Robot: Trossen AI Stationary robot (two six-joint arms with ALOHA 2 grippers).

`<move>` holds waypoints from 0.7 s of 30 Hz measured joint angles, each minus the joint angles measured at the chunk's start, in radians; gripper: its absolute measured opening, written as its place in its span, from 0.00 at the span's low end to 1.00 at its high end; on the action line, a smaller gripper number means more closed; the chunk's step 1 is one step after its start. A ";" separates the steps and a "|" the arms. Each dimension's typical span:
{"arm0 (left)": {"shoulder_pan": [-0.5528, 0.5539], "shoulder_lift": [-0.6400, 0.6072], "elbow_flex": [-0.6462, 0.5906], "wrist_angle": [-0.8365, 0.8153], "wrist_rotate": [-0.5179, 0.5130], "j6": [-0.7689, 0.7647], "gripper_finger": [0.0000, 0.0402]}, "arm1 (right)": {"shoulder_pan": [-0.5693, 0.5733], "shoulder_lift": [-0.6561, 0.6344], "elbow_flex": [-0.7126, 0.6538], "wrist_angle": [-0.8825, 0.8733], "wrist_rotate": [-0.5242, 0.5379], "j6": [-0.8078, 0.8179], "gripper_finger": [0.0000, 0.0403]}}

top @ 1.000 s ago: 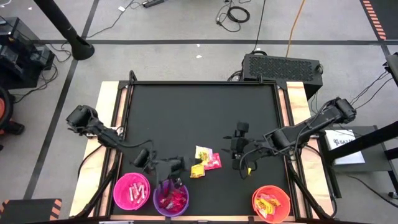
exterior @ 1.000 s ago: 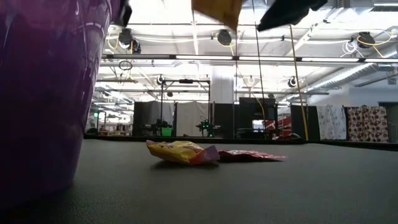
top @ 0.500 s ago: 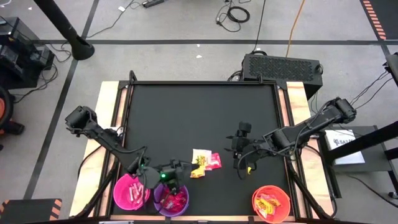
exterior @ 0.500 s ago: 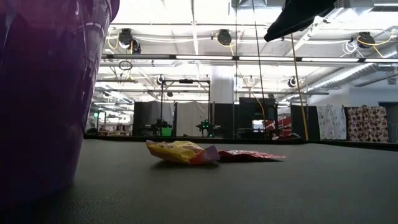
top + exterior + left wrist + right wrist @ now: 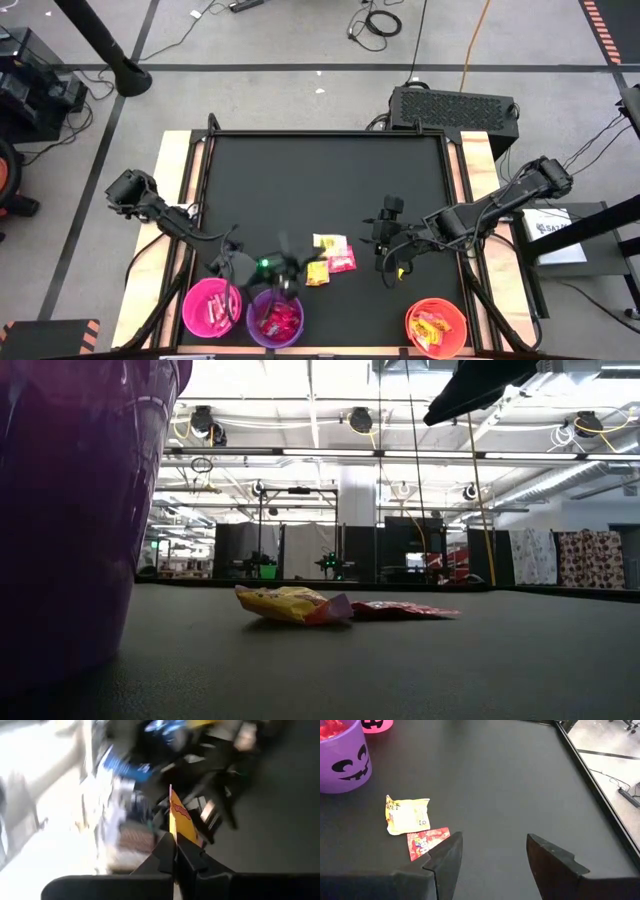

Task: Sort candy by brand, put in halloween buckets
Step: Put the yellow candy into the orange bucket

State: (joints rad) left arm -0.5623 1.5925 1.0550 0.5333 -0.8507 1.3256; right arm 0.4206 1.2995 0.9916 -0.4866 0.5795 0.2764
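Candy packet (image 5: pixel 181 817) (yellow) pinched in left gripper (image 5: pixel 175 851), nr purple bucket (image 5: pixel 275 319).

Black table (image 5: pixel 320 190): three buckets (image 5: pixel 275 322) near edge, candy packets (image 5: pixel 330 255) mid-table.

Robotics lab: rigs (image 5: pixel 330 560), floor cables (image 5: pixel 375 20)

I see three pails along the bench's near edge: pink (image 5: pixel 211 307) and purple (image 5: pixel 275 320) side by side, orange (image 5: pixel 436 327) well apart. Loose packets, yellow (image 5: pixel 317 274), red (image 5: pixel 342 263) and possibly a pale one (image 5: pixel 329 243), lie clustered mid-bench.
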 joint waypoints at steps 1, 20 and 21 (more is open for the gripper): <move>0.013 0.000 0.000 0.030 -0.015 -0.077 0.00 | 0.000 0.000 0.000 0.001 0.000 0.000 0.53; 0.260 -0.061 0.000 -0.082 0.393 -1.266 0.00 | 0.001 0.000 0.000 0.139 0.025 -0.082 0.53; 0.263 -0.061 0.000 -0.090 0.407 -1.266 0.00 | 0.005 0.000 0.000 0.139 0.023 -0.082 0.53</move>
State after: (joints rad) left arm -0.2998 1.5318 1.0554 0.4428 -0.4440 0.0597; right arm 0.4257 1.2999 0.9916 -0.3474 0.6026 0.1947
